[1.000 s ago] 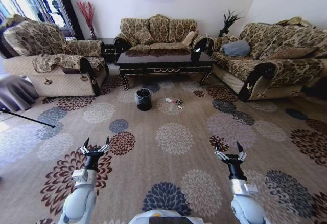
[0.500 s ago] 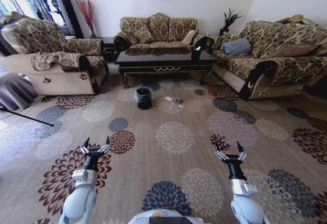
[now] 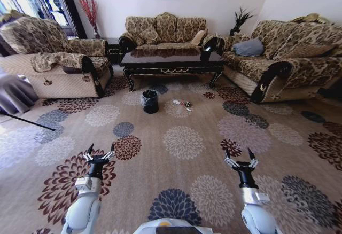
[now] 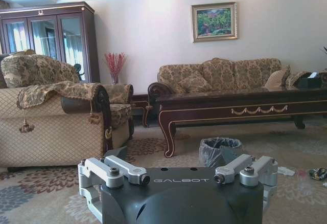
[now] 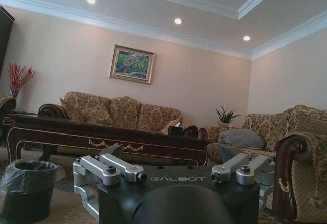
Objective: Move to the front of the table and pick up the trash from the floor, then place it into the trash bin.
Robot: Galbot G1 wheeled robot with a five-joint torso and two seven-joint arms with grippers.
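The dark-brown table [image 3: 172, 64] with gold trim stands far ahead across the flowered floor [image 3: 181, 143]. In front of it sits the small black trash bin [image 3: 150, 101] with its clear liner. The trash [image 3: 182, 106], a few small white and dark bits, lies on the carpet just right of the bin. My left gripper [image 3: 100, 153] and right gripper [image 3: 239, 156] hover low over the near carpet, both open and holding nothing, well short of the litter. The left wrist view shows the bin [image 4: 219, 151], the table [image 4: 245, 112] and the litter [image 4: 318, 173]. The right wrist view shows the bin [image 5: 28, 185].
Patterned sofas ring the table: an armchair [image 3: 53, 63] on the left, a loveseat [image 3: 165, 31] behind, a long sofa [image 3: 283, 57] on the right. A black box holder [image 3: 205, 57] sits on the table. A dark rod [image 3: 26, 121] lies at the left. Open carpet stretches ahead.
The whole scene has shifted slightly as the camera moved. Both arms keep the same pose, and the bin and litter lie as before.
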